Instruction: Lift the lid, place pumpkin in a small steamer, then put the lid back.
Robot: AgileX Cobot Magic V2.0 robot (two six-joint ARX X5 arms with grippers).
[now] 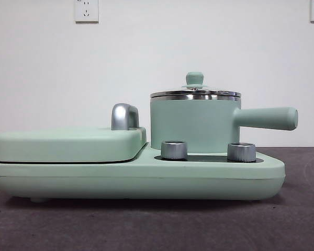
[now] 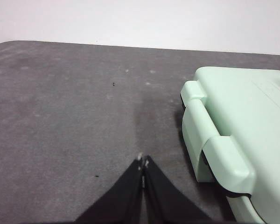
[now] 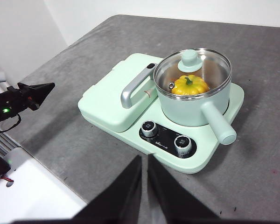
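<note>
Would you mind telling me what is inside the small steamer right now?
Through the lid, the right wrist view shows the pumpkin inside the small steamer. The front view hides it behind the pot wall.

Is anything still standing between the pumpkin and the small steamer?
No. The pumpkin already sits inside the small steamer, seen through the glass lid that rests on its rim. Both grippers, left and right, are clear of it.

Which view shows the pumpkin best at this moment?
The right wrist view: the pumpkin is visible through the glass lid, sitting inside the small steamer. The front view shows only the steamer's opaque wall and the lid's rim, no pumpkin. The left wrist view misses it entirely.
</note>
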